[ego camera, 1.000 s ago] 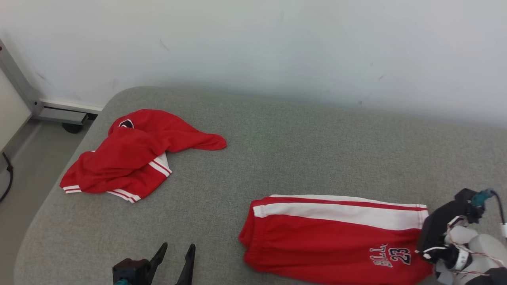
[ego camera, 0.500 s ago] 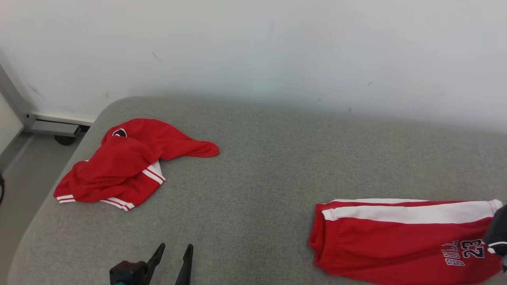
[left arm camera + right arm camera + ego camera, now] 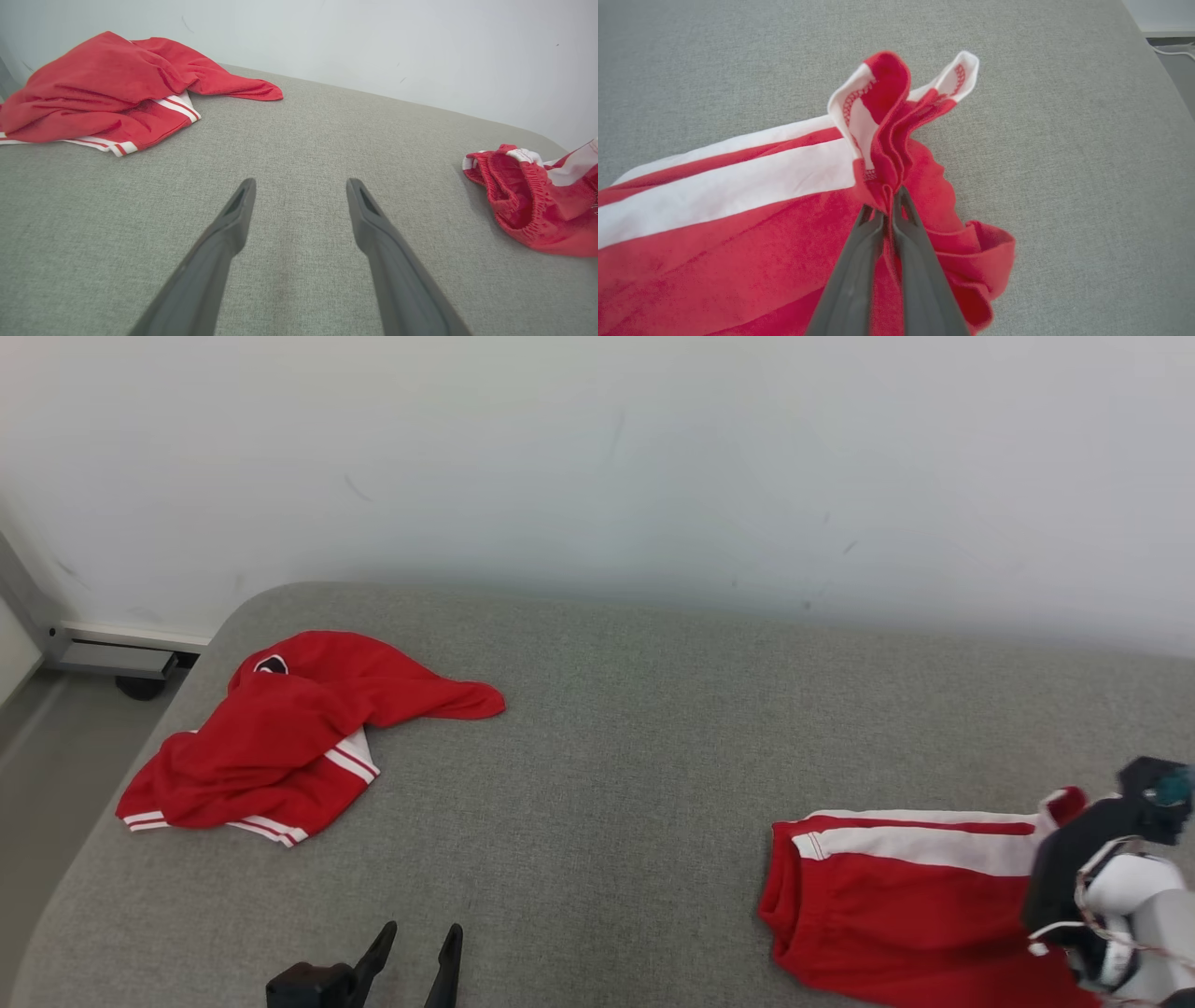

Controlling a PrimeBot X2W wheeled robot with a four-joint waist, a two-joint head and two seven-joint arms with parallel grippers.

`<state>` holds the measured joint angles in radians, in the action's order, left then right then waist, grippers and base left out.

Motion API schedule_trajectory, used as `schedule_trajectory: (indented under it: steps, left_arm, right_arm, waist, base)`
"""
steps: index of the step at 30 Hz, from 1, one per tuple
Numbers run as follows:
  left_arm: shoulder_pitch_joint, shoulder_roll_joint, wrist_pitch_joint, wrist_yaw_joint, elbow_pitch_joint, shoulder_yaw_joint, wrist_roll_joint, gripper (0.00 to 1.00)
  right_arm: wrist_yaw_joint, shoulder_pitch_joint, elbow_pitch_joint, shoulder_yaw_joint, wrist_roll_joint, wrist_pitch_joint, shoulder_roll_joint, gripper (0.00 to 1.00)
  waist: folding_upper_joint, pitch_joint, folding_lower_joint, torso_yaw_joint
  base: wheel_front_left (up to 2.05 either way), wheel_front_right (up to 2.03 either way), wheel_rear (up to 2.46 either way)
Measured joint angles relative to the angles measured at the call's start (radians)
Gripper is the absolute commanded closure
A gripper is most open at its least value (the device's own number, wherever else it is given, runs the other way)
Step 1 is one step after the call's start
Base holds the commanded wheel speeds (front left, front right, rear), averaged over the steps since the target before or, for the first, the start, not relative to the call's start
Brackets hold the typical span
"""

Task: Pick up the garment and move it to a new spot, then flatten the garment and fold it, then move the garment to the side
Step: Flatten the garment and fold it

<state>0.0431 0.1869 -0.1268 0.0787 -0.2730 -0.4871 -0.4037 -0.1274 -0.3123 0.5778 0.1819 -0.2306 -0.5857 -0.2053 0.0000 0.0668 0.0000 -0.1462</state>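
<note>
Nearest the robot, the left gripper [image 3: 301, 184] hangs just above the grey woven fabric surface [image 3: 607, 756], its two dark fingers spread wide with only bare cloth between them. Over to the right, the right gripper [image 3: 886, 195] has its fingers pinched tight on a bunched hem corner of the red fleece shorts with a broad white side stripe [image 3: 896, 905]. The gathered red-and-white cloth stands up just beyond the fingertips. The rest of the shorts lies folded flat at the right front of the surface, with the elastic waistband turned toward the middle and the white stripe along the far edge.

There are two garments on the surface. One is these shorts. The other is a crumpled red top with thin white stripes at its hems [image 3: 271, 737], which lies farther back on the left, close to the surface's rounded corner. One loose red end of it trails toward the middle. It is well apart from the shorts, with open grey fabric between them.

Behind the surface rises a scuffed white wall [image 3: 597, 448]. At the far left, a pale metal rail on a dark caster [image 3: 112, 661] sits on the floor.
</note>
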Motion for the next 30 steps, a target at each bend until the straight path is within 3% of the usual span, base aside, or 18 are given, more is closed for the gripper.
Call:
schedule_trajectory:
  steps: [12, 20, 30]
  left_arm:
    - [-0.018, -0.001, 0.000, 0.000, 0.001, -0.002, -0.001, 0.00]
    - [-0.015, -0.004, 0.003, 0.000, 0.001, -0.004, -0.002, 0.00]
    - [-0.015, -0.005, 0.003, 0.000, 0.001, 0.002, -0.003, 0.00]
  right_arm:
    - [0.045, 0.020, -0.225, -0.184, 0.031, -0.067, 0.137, 1.00]
    - [0.067, 0.067, -0.328, -0.263, 0.048, -0.122, 0.141, 1.00]
    - [0.056, 0.100, -0.400, -0.318, 0.048, -0.195, 0.144, 1.00]
  waist:
    - [0.0000, -0.002, 0.0000, 0.010]
    - [0.0001, -0.009, 0.0000, 0.001]
    - [0.0000, -0.021, 0.0000, 0.002]
  base:
    - [0.00, 0.00, 0.00]
    - [0.00, 0.00, 0.00]
    - [0.00, 0.00, 0.00]
